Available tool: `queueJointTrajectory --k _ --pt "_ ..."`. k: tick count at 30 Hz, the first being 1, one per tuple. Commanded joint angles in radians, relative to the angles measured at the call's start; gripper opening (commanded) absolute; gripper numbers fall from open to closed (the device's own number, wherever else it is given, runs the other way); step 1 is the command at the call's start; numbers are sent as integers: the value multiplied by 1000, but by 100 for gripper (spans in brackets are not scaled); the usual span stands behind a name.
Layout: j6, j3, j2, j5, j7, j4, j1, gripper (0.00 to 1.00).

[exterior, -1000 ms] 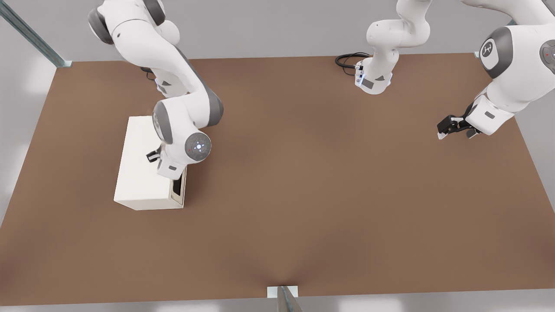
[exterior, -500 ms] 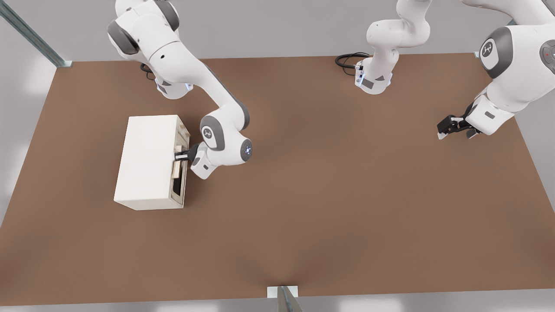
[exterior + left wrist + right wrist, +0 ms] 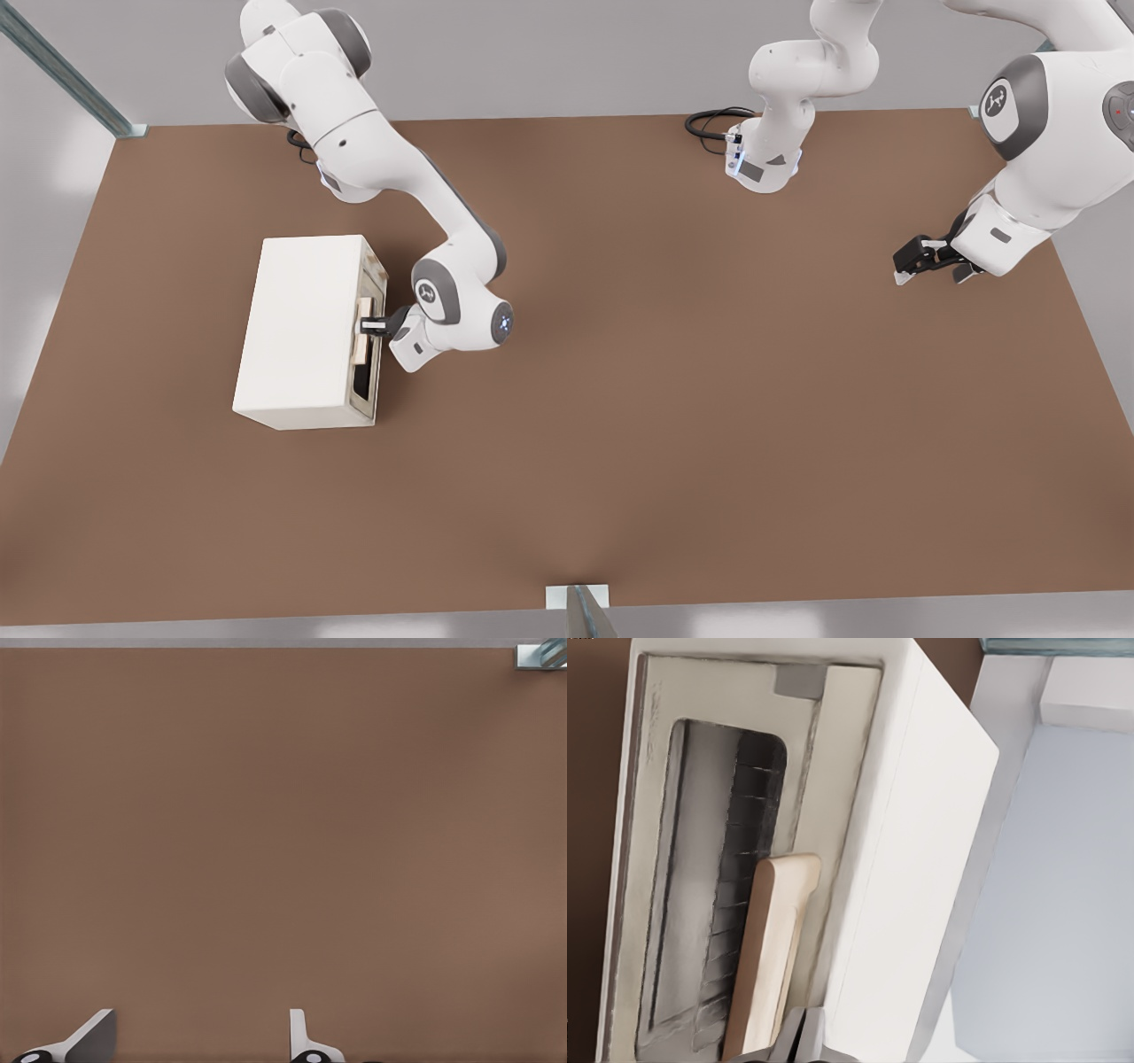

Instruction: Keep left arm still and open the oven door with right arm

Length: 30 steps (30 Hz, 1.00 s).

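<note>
The cream-white oven (image 3: 301, 332) lies at the front view's left, and its oven door (image 3: 369, 394) faces the front view's right and looks closed. A pale tan handle (image 3: 362, 335) runs along the door beside the dark window (image 3: 362, 381). The right arm (image 3: 461, 297) reaches in from the door side. Its gripper (image 3: 373, 326) sits right at the handle, tips touching or almost touching it. In the right wrist view the handle (image 3: 771, 939) crosses the door (image 3: 660, 859). The fingertips (image 3: 794, 1041) sit pressed together beside the handle's near end, with nothing between them.
The oven's plain top panel (image 3: 908, 859) lies next to the door. The brown table (image 3: 664, 399) stretches to the front view's right. The left arm (image 3: 1019, 204) hangs parked near the table's far right edge, and a black cable (image 3: 709, 122) coils by its base.
The right arm swung off the oven's top to the door side. Its gripper dropped to handle height, then closed the last small gap to the handle.
</note>
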Motion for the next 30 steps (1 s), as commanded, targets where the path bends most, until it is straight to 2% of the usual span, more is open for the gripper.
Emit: queueJointTrajectory --k 1,21,25,26,27,28,29,30 --pt "28 0 1 1 204 -2 0 0" --pt "71 3 13 4 236 3 35 0" --pt "198 9 4 258 270 132 51 0" --pt "192 9 -37 329 244 164 38 0" --pt "189 9 -103 476 112 175 -23 0" --pt "188 7 -195 602 -118 176 -113 0" --pt "177 -25 -278 732 -346 176 -189 15" --pt "108 -123 -347 809 -518 188 -195 43"
